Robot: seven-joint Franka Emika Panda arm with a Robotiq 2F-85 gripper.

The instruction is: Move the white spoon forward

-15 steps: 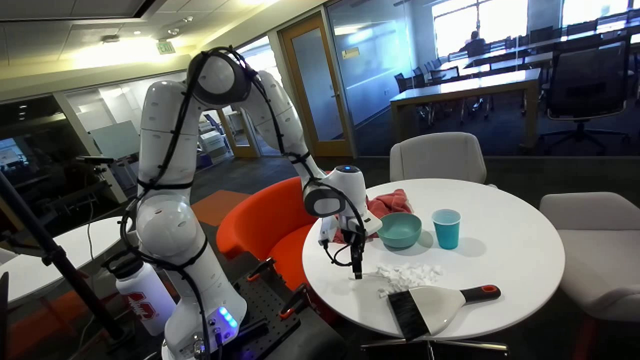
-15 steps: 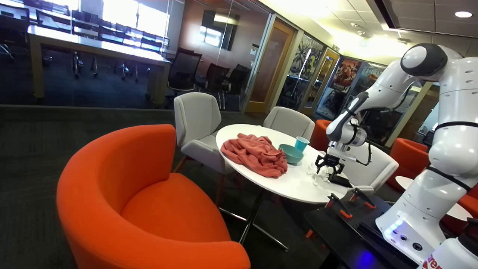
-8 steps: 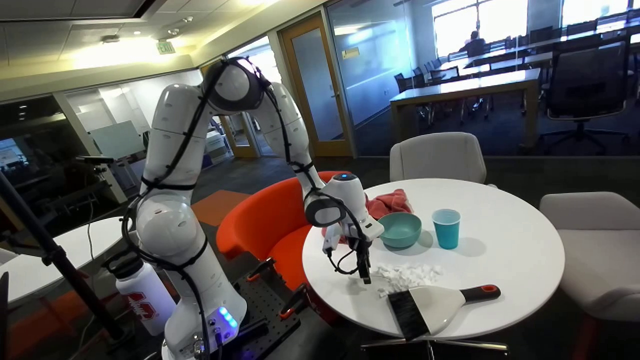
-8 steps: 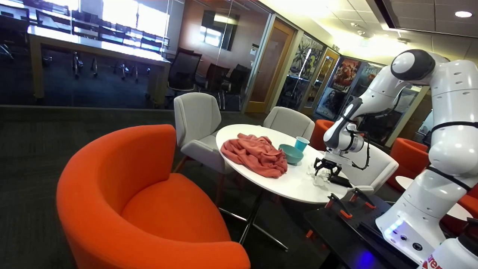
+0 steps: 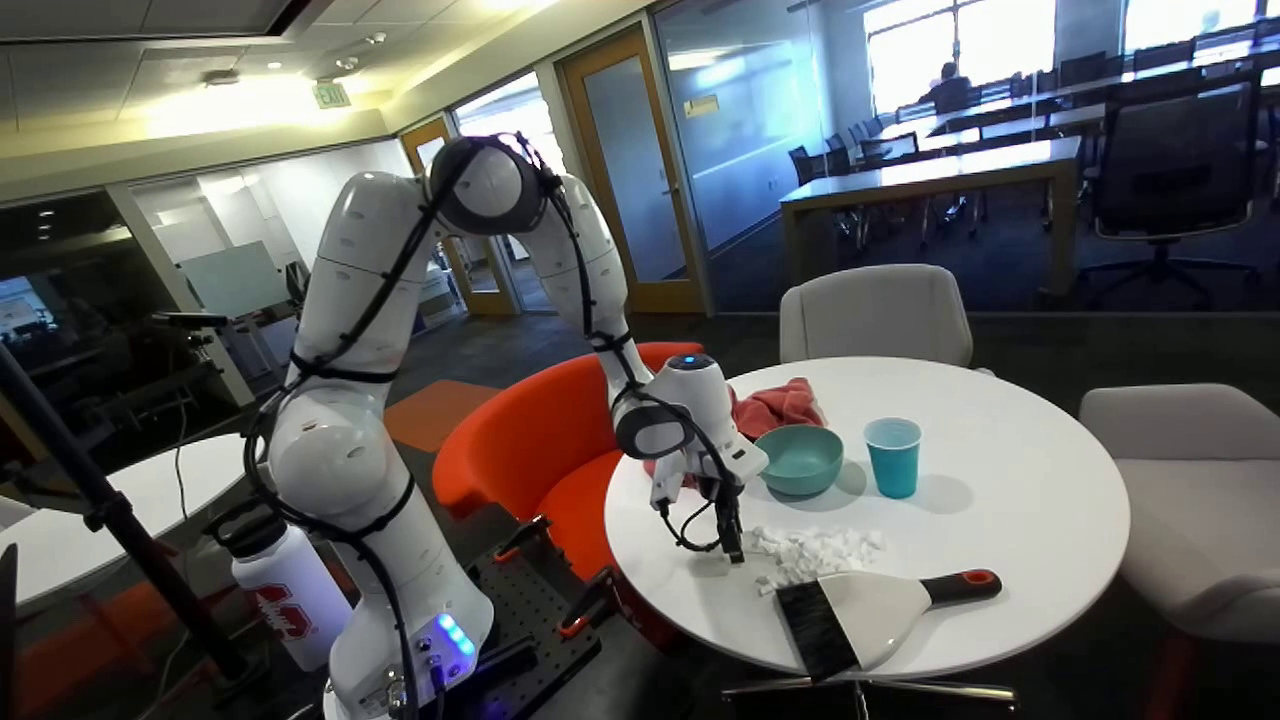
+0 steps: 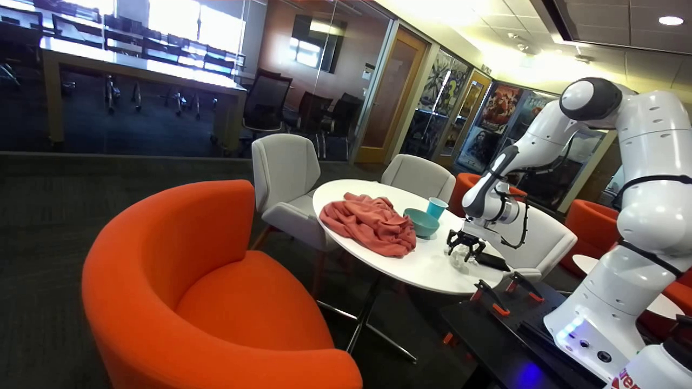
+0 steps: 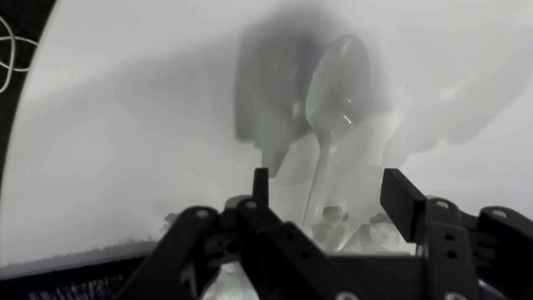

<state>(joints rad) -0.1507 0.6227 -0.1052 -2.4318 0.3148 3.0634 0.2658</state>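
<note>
The white spoon [image 7: 339, 83] lies on the white table in the wrist view. Its bowl points to the top of that view, and its thin handle runs down between my fingers, with its lower end among white pieces. My gripper [image 7: 326, 179] is open, with one finger on each side of the handle and a clear gap to both. In both exterior views the gripper [image 5: 737, 556] [image 6: 459, 255] points down low over the table beside the white pieces. I cannot tell its exact height. I cannot make out the spoon in the exterior views.
Many small white pieces [image 5: 818, 550] lie by the gripper. A dustpan [image 5: 880, 615] with a black brush [image 5: 818, 628] lies at the near table edge. A teal bowl [image 5: 800, 460], a blue cup [image 5: 893, 460] and a red cloth [image 6: 373, 224] are farther back on the table [image 5: 1000, 500].
The arm has reached farther out over the table. The gripper has moved slightly right in an exterior view, and left in an exterior view toward the bowl. The objects have not visibly moved.
</note>
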